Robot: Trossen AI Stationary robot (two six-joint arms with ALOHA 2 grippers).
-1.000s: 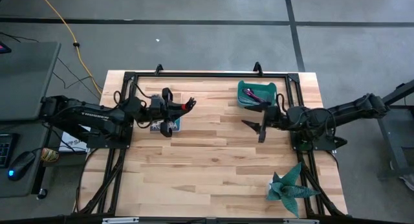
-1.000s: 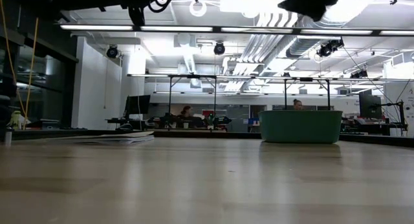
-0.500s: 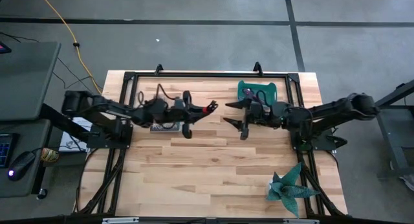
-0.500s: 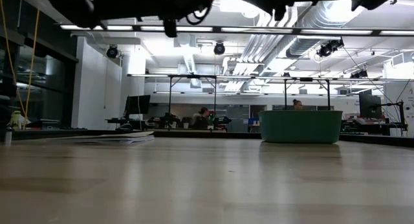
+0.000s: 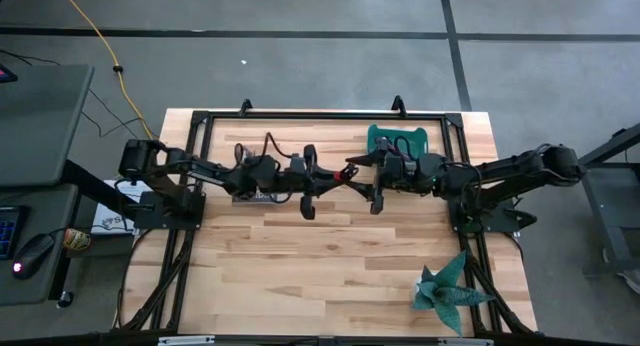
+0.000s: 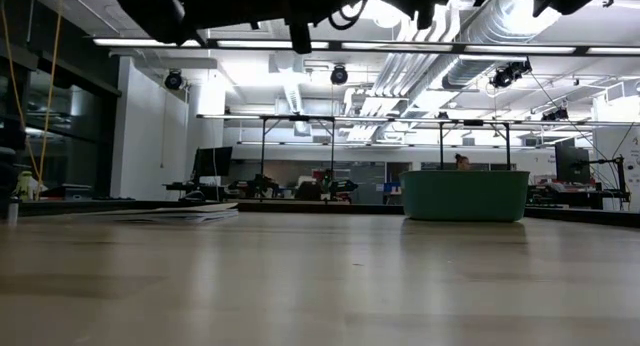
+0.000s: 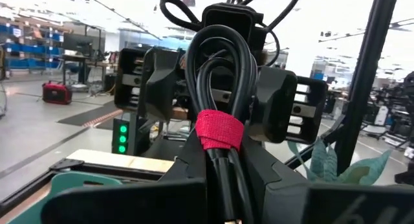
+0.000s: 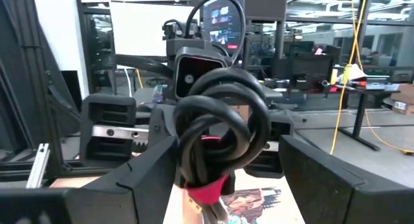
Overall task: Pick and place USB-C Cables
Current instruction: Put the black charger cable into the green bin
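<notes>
Above the middle of the pale wooden bench [image 5: 330,256], the left pincer [image 5: 335,179] is clamped on a coiled black USB-C cable with a red strap [image 7: 218,130]. The right pincer [image 8: 213,185] faces it from three o'clock, spread wide around the coil and not yet gripping. If the left lets go before the right closes, the cable could drop; a pinch on a loose loop may slip. The green bin [image 5: 398,141] lies half hidden under the right arm, its contents unreadable.

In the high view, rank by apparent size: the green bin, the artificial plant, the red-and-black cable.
1. Artificial plant, though its spread leaves make this close.
2. Green bin, partly hidden by the right arm.
3. Red-and-black cable, smallest.
</notes>
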